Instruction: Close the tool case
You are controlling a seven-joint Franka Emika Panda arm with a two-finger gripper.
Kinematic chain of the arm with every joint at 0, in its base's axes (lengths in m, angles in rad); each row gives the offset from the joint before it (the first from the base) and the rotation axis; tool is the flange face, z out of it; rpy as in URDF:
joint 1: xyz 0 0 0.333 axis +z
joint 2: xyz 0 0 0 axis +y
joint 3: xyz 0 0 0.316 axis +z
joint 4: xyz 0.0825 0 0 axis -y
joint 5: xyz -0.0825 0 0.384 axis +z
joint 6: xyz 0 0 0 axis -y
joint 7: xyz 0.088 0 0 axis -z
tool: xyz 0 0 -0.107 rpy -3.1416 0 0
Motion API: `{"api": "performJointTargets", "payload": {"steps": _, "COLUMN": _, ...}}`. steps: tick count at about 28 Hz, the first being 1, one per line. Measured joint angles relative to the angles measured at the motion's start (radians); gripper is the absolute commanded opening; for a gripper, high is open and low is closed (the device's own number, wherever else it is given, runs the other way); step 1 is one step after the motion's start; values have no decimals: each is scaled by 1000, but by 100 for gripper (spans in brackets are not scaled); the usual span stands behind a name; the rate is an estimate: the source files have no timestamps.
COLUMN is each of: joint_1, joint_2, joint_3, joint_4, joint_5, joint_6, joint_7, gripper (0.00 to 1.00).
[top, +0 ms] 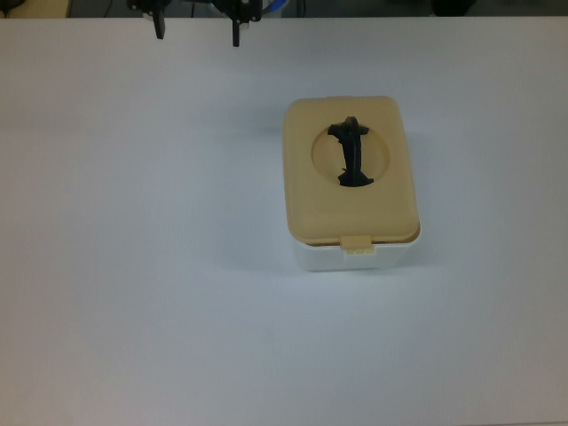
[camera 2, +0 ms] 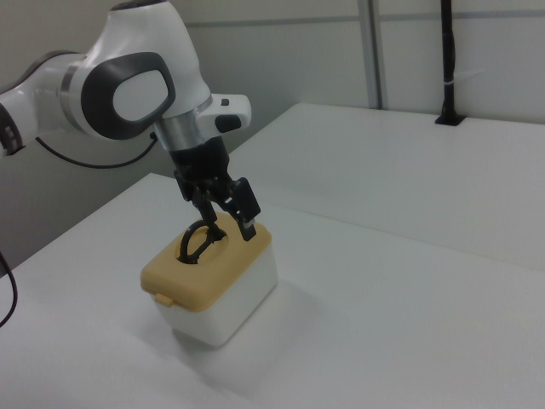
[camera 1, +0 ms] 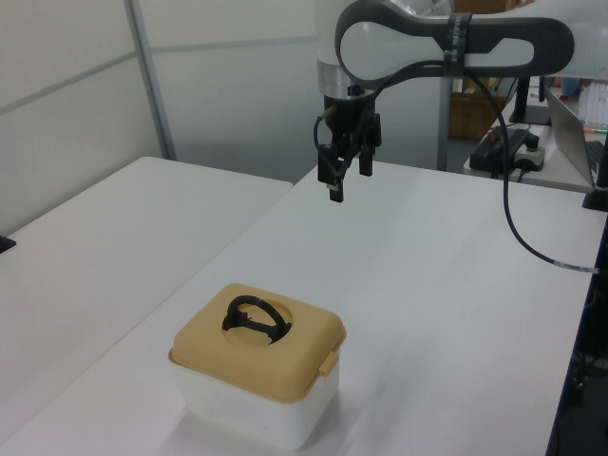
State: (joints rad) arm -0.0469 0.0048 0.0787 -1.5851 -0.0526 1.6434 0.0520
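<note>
One box (top: 351, 182) sits on the white bench (top: 133, 266), at about three o'clock from centre in the top view, its tan lid (camera 1: 258, 340) lying flat over the white tub (camera 2: 230, 298) with the black handle (top: 351, 153) standing in its round hollow. My hand (camera 1: 344, 178) hangs released and empty, fingers spread, well apart from the box, toward eleven o'clock in the top view. I judge the closing nearly done; next might be pressing the front latch (top: 358, 242) home. Whether that latch is snapped, I cannot tell; the far latch is hidden.
</note>
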Motion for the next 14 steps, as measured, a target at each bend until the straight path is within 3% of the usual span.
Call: {"api": "performJointTargets", "payload": {"steps": 14, "joint_1": 0, "joint_2": 5, "joint_3": 0, "joint_4": -2, "joint_5": 1, "joint_6": 0, "joint_7": 0, "gripper": 100}}
